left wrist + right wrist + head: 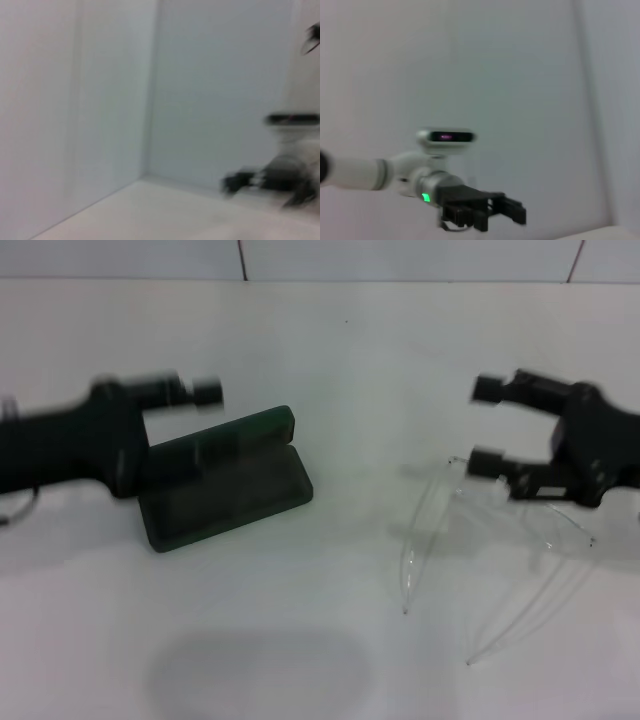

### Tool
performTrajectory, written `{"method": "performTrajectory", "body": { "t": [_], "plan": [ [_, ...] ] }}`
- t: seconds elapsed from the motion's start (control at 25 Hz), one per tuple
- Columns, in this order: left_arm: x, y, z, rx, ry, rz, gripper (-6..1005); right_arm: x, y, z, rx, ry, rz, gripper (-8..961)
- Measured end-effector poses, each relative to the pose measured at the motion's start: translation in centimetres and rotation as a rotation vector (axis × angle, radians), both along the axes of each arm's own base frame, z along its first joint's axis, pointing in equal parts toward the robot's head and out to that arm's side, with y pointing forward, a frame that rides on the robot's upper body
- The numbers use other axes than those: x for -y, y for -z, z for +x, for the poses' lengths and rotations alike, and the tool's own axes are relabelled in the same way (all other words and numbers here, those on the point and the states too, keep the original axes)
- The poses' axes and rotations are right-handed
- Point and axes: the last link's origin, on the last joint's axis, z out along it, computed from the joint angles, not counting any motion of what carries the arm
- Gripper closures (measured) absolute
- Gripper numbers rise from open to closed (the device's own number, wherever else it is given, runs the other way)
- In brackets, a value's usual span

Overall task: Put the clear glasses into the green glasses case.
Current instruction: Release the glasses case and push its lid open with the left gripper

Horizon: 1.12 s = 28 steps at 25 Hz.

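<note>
The green glasses case (232, 492) lies open at the left of the white table, its lid standing up behind the base. My left gripper (204, 424) hovers at the case's left end, blurred, fingers spread open and empty. The clear glasses (520, 525) rest on the table at the right, their thin temples reaching toward the front edge. My right gripper (487, 427) is open just above and behind the glasses, its lower fingertip (484, 465) close to the frame's left corner. From the right wrist view, the left gripper (492, 212) shows farther off. In the left wrist view the right gripper (240, 181) is a blur.
The white table (320, 350) runs back to a tiled wall (400, 258). A faint grey shadow (260, 670) lies on the tabletop in front of the case. Both wrist views mostly show pale walls.
</note>
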Motion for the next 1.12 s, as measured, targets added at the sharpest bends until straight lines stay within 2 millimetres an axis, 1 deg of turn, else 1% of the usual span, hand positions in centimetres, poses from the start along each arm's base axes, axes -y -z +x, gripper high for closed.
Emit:
{"method": "performTrajectory", "body": {
  "t": [0.12, 0.24, 0.32, 0.4, 0.44, 0.48, 0.52, 0.64, 0.8, 1.12],
  "plan": [
    [-2.0, -1.1, 1.2, -0.161, -0.022, 0.082, 390, 0.2, -1.9, 2.0, -0.021, 0.084, 0.087, 78],
    [-3.8, -1.5, 2.6, -0.321, -0.066, 0.103, 390, 0.9, -3.7, 4.1, -0.044, 0.165, 0.167, 78],
    [-4.6, -1.4, 3.2, -0.401, -0.091, 0.106, 391, 1.8, -5.2, 5.7, -0.063, 0.227, 0.231, 78],
    [-5.3, -0.8, 3.7, -0.484, -0.110, 0.092, 391, 2.8, -6.2, 7.0, -0.076, 0.273, 0.275, 77],
    [-5.5, -0.6, 3.7, -0.512, -0.117, 0.085, 391, 2.8, -6.2, 7.0, -0.076, 0.273, 0.275, 77],
    [-5.7, -0.2, 3.8, -0.551, -0.125, 0.075, 391, 4.2, -7.2, 8.3, -0.089, 0.319, 0.317, 77],
    [-5.9, 0.2, 3.8, -0.581, -0.134, 0.069, 391, 4.6, -7.6, 8.7, -0.095, 0.332, 0.330, 77],
    [-6.3, 1.2, 3.9, -0.657, -0.147, 0.043, 392, 6.1, -8.3, 9.7, -0.109, 0.365, 0.362, 77],
    [-6.4, 1.8, 4.0, -0.682, -0.141, 0.033, 421, 7.4, -8.7, 10.4, -0.121, 0.390, 0.382, 77],
    [-6.4, 3.1, 2.9, -0.691, -0.166, -0.002, 498, 8.0, -8.5, 10.3, -0.131, 0.379, 0.369, 78]
  ]
}}
